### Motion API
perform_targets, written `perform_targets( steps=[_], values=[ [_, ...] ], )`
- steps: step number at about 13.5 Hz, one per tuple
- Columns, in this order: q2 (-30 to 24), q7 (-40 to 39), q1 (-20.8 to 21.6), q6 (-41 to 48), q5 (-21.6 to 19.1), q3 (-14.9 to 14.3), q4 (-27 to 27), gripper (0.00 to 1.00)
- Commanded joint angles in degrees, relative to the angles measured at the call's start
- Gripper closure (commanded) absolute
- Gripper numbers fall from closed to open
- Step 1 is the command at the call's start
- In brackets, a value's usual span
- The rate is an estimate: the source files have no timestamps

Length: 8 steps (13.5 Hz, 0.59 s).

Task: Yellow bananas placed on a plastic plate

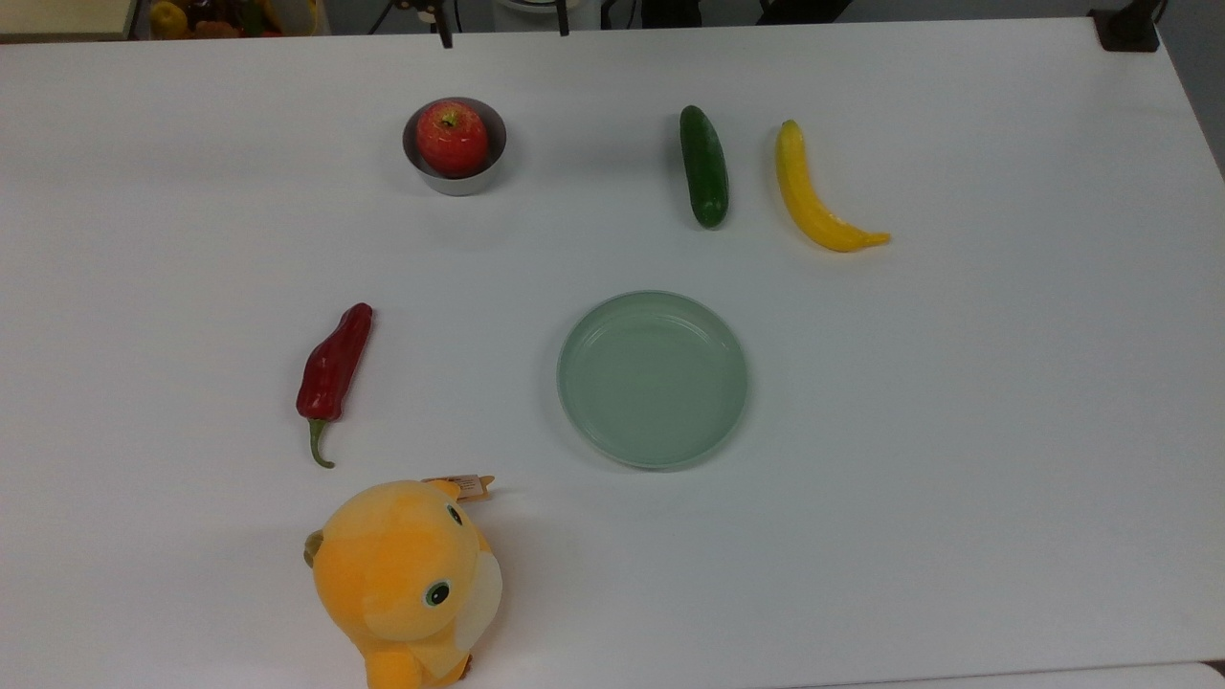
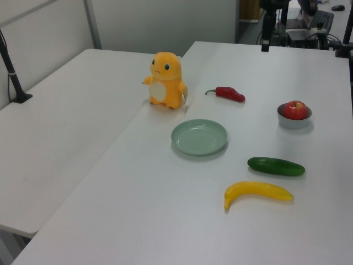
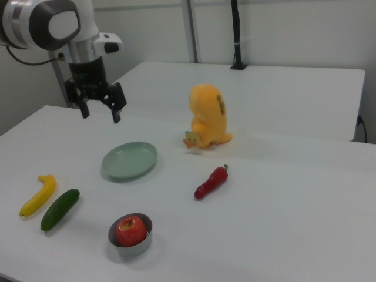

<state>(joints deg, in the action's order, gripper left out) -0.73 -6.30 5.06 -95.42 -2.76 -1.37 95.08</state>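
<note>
The yellow banana point(image 1: 813, 196) lies on the white table at the top view's upper right, its pointed tip toward the right. It also shows in the left view point(image 2: 256, 191) and the right view point(image 3: 39, 194). The pale green plastic plate point(image 1: 653, 380) point(image 3: 129, 160) sits empty mid-table, apart from the banana point(image 2: 199, 137). My gripper point(image 3: 100, 113) hangs open in the air high above the table's edge on the bowl's side, on the right view's left, holding nothing. One dark finger point(image 2: 265, 38) shows at the top of the left view.
A dark green cucumber point(image 1: 704, 166) lies just left of the banana in the top view. A red apple point(image 1: 452, 137) sits in a small grey bowl point(image 1: 457, 184). A red chili point(image 1: 333, 364) and an orange plush toy point(image 1: 407, 574) occupy the top view's lower left.
</note>
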Motion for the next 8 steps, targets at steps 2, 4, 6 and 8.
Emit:
perform_targets(
  steps=[2,4,6,8],
  values=[
    [-2.51,-0.73,4.70,1.29,-0.67,3.03,5.71,0.00],
    [-3.04,0.06,4.96,0.93,-0.75,8.03,8.00,0.00],
    [-3.57,0.41,5.84,0.59,-3.99,11.90,11.25,0.00],
    [-3.66,4.43,5.93,-1.77,-4.45,16.90,14.67,0.00]
  ],
)
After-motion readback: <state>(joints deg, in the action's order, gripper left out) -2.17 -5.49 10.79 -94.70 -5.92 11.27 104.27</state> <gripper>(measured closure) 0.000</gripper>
